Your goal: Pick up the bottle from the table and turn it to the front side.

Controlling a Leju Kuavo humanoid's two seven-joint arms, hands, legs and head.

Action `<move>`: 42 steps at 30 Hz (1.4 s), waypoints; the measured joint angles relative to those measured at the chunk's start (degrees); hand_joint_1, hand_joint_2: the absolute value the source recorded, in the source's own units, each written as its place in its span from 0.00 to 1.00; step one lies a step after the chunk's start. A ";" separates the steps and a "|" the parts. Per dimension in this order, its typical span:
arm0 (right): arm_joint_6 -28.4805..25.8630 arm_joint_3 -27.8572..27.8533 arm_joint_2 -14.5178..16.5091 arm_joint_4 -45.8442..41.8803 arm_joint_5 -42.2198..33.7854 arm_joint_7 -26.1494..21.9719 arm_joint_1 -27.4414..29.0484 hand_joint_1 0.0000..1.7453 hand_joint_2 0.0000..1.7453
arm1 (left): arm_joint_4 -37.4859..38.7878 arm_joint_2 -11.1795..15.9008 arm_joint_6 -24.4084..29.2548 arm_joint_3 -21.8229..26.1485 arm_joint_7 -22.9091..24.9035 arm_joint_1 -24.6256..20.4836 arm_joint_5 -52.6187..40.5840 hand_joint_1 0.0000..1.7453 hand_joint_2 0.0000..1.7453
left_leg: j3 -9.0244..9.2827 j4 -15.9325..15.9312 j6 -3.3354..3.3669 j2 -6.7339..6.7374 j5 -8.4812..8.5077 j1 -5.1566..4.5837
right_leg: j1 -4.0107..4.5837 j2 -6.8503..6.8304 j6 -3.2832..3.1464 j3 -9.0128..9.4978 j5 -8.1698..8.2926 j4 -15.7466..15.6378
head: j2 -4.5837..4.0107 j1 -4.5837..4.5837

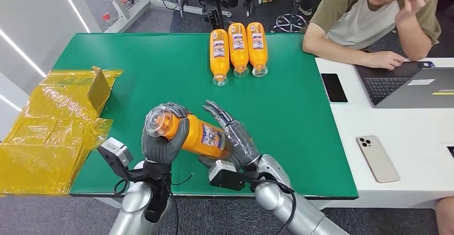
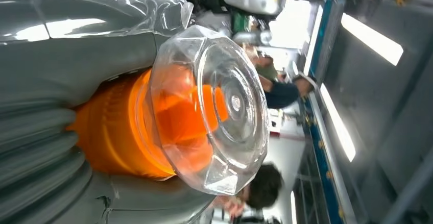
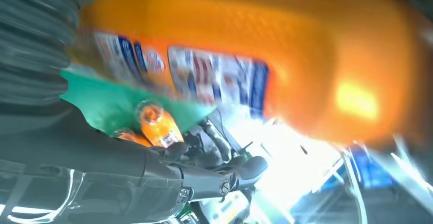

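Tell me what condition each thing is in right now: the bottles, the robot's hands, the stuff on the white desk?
Held bottle: lifted off the table, lying sideways, clear cap on, label showing.
Left hand: fingers wrapped around the bottle's cap end.
Right hand: supporting the bottle's base end.
Three bottles: lying side by side on the green table, capped.
Laptop: open.
Black phone: screen dark.
White phone: face down.

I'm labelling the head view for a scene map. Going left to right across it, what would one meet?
Yellow wrapped cartons → left hand → held bottle → right hand → black phone → white phone → laptop.
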 joint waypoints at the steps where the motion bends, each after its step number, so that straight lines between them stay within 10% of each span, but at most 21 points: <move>1: -0.62 -0.20 0.32 -0.02 -1.18 -0.47 -0.07 0.00 1.00 | -0.01 0.04 1.86 0.33 0.11 -0.05 -0.18 1.00 1.00 | 0.00 0.00 0.00 0.00 0.00 0.00 | 0.00 0.00 0.00 0.00 0.00 0.00 | 0.00 0.00; 18: -9.01 -4.05 3.87 -4.35 -16.51 -7.65 2.54 0.00 1.00 | -0.68 1.69 26.64 4.86 -0.43 -0.58 -8.98 1.00 1.00 | 0.00 0.00 0.00 -0.01 0.00 0.00 | 0.00 0.02 -0.01 0.00 -0.01 -0.01 | 0.00 0.01; 24: -20.02 -6.12 6.45 -13.12 -16.29 -11.88 9.38 0.00 1.00 | -2.38 6.63 38.13 7.91 12.13 -1.96 -34.40 1.00 1.00 | 0.02 -0.07 -0.09 -0.01 -0.02 0.06 | 0.05 -0.01 -0.11 -0.03 -0.08 0.02 | 0.00 0.01; 33: -20.60 -12.92 11.12 -26.86 -11.99 -14.52 19.17 0.00 1.00 | 12.41 17.63 35.75 8.81 30.60 -18.20 -69.20 1.00 1.00 | 0.06 -0.09 -0.34 0.00 0.12 0.08 | 0.06 0.01 -0.24 -0.05 -0.02 0.06 | 0.00 0.01; 42: -20.60 -16.41 12.62 -33.42 -11.00 -14.76 22.62 0.00 1.00 | 35.55 21.11 22.19 6.33 35.19 -34.61 -78.92 1.00 1.00 | 0.05 -0.07 -0.41 0.18 0.17 0.06 | 0.04 0.19 -0.25 -0.08 0.11 0.06 | 0.00 0.03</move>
